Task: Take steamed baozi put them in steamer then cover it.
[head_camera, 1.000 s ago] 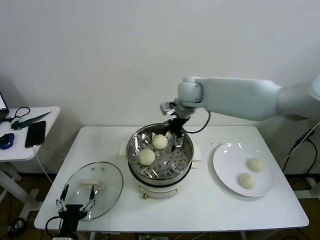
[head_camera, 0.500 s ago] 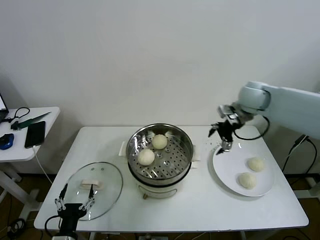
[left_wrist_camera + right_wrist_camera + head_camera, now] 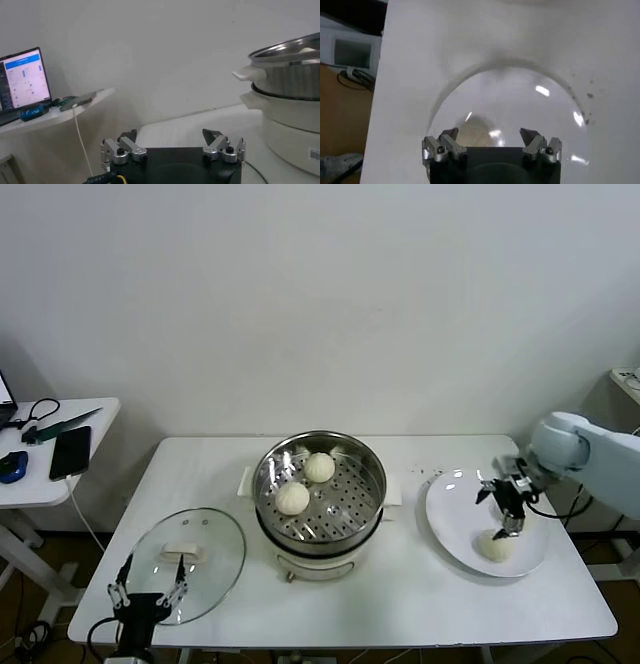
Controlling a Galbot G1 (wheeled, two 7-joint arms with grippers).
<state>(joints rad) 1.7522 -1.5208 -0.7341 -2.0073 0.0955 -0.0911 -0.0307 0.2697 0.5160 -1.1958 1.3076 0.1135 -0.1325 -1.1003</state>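
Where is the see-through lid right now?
In the head view the glass lid lies flat on the white table, on the robot's left, beside the steamer and just ahead of the open left gripper.

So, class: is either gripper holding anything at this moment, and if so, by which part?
Nothing is held. The right gripper hangs open over the plate, above the baozi. The left gripper waits open by the cover.

White wall (image 3: 300, 294) — white table (image 3: 400, 594), side table (image 3: 40, 474).
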